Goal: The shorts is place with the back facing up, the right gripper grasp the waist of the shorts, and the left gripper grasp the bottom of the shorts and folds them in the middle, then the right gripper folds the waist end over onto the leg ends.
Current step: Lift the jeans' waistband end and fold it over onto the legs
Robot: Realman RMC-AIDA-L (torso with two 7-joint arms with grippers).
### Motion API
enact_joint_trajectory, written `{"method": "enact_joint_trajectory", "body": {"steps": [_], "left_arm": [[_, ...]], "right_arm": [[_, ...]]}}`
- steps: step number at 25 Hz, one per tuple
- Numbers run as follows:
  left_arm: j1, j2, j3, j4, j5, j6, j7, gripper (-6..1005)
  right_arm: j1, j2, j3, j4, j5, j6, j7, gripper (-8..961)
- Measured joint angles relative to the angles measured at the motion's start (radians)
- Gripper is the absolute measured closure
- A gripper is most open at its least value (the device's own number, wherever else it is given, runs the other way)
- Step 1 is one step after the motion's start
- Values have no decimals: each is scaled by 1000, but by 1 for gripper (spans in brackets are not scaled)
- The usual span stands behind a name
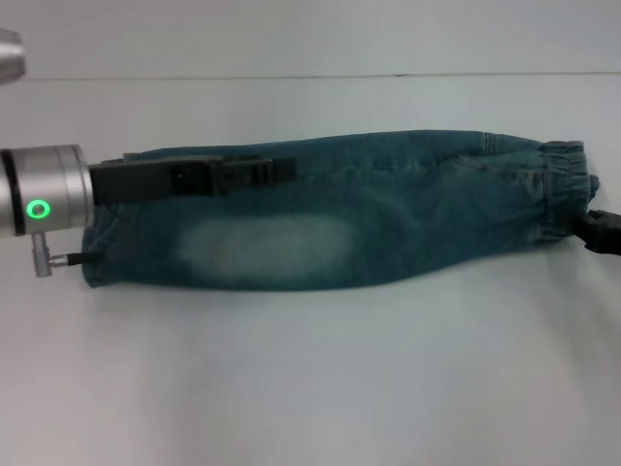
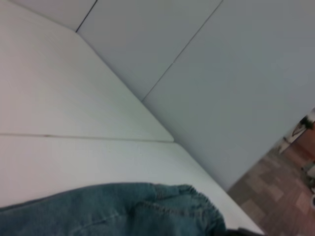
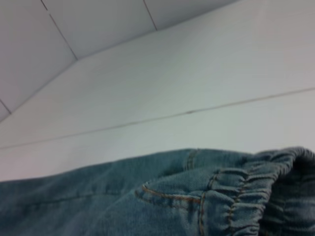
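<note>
A: What's nearest?
B: The shorts (image 1: 330,218), folded lengthwise on the white table (image 1: 310,388).
A: Grippers?
B: Left gripper (image 1: 281,170) above the leg end, right gripper (image 1: 594,231) at the waist; the left is open, the right closed on the cloth.

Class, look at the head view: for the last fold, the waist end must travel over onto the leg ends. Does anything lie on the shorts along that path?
Yes. The left gripper reaches in over the leg half of the shorts, where the waistband must land. The right gripper is at the waist end.
</note>
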Motion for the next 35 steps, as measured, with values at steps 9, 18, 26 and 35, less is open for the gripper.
{"method": "enact_joint_trajectory", "body": {"steps": [9,18,26,35], "left_arm": [[-12,-4,113,-50,-63,-86,15,241],[-10,-10,328,-104,-177,-239,24,245],[-24,-10,499,-123,-229,-361,26,249],[-50,-11,637,-183,-299,-584,19,526]], "right_arm": [[-15,4,21,-38,9,-35,24,896],[-28,4,31,-97,14,-103,52,896],[-18,4,20,-133,12,-144,81,895],[-12,4,17,-148,10,-153,92,896]]}}
